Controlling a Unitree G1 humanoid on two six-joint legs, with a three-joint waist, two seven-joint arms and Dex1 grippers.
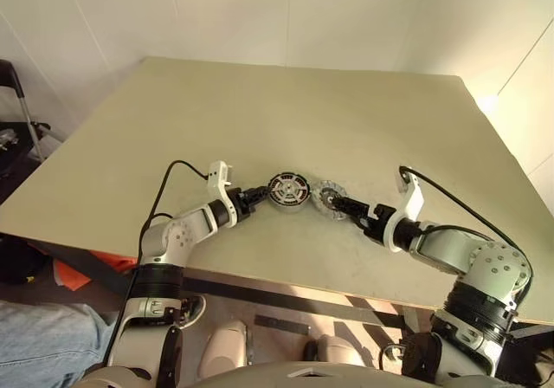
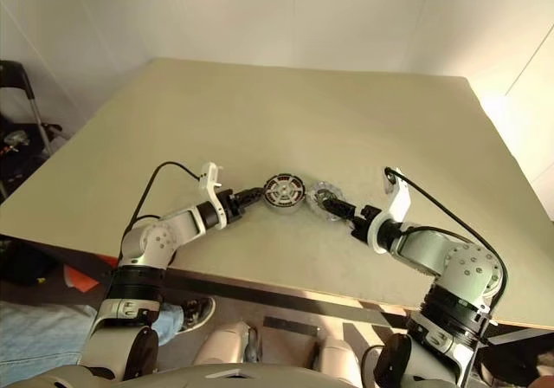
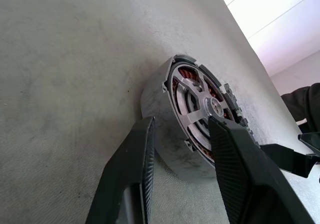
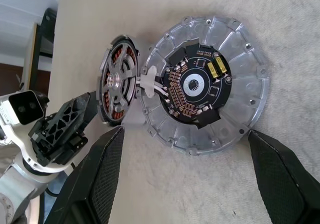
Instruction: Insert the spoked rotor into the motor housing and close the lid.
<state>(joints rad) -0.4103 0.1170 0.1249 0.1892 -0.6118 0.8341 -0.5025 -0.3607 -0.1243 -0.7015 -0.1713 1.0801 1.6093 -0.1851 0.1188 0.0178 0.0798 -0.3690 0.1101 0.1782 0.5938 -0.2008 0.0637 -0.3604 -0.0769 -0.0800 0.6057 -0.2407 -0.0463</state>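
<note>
So the whole thing is happening on a big pale beige table (image 1: 286,111), matte with a slightly grainy look up close, sitting in a corner of plain white walls (image 1: 260,16), and sunlight is hitting the table's far right corner and the wall next to it. Some dark gear on a stand (image 1: 17,119) is sitting off the left side, and something orange (image 1: 74,273) is lying on the floor under the near left edge. The parts are sitting toward the near middle of the table. The left gripper (image 1: 262,194) is holding the housing (image 1: 287,190) by its rim, one finger (image 3: 131,176) lying on the outer wall and the other coming over the face, so it's clamped narrow on it. In the left wrist view the housing is standing tilted on the table, spoked silver face toward the camera with coppery windings showing through the gaps. Just beside it to the right, touching or nearly so, the lid (image 4: 207,86) is lying flat, a clear plastic disc with a black circuit board in its middle. The right gripper (image 1: 330,201) is spreading its fingers (image 4: 97,176) wide around the lid, one at each side, and it isn't gripping anything
</note>
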